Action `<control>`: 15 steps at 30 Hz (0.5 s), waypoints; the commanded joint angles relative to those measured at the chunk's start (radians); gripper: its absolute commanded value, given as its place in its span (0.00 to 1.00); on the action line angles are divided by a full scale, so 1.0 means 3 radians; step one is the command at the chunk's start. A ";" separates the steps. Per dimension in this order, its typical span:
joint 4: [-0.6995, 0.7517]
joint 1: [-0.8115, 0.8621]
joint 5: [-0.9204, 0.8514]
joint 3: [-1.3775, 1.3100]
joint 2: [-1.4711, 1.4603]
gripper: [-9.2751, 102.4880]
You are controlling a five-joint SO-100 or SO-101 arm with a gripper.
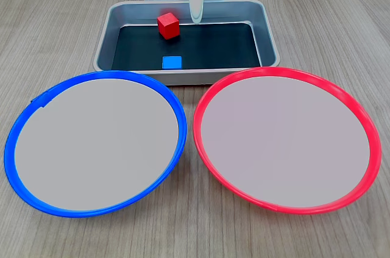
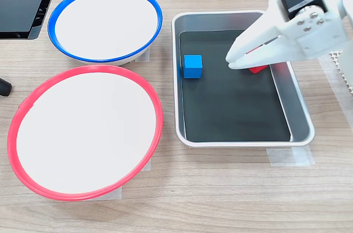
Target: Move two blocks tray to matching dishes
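On a wooden surface (image 1: 61, 20), a silver tray (image 1: 268, 32) holds both cubes: the red cube (image 1: 168, 25) near the back wall, the blue cube (image 2: 192, 66) at the wall nearest the plates. The blue-rimmed plate (image 1: 24, 130) and red-rimmed plate (image 1: 365, 124) are bare, so neither move is done. A white claw (image 2: 242, 63) hovers over the red cube; its opening cannot be judged. No readable writing.

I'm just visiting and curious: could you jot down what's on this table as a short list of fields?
Tray: silver pan, dark bottom, holds both blocks
Red block: in tray, beside the gripper tip
Blue block: in tray, nearer the dishes
Blue-rimmed dish: no block in it
Red-rimmed dish: no block in it
Gripper: white, over the tray, holds nothing
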 commanded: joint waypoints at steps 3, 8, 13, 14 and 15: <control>-0.0445 0.0235 -0.1007 -0.0920 -0.0895 0.08; 0.0112 0.0312 -0.3012 -0.1754 -0.1928 0.08; 0.0885 0.0716 -0.5466 -0.1923 -0.2424 0.08; 0.1058 0.0859 -0.6294 -0.1846 -0.2485 0.13; 0.1099 0.0920 -0.6627 -0.1800 -0.2506 0.14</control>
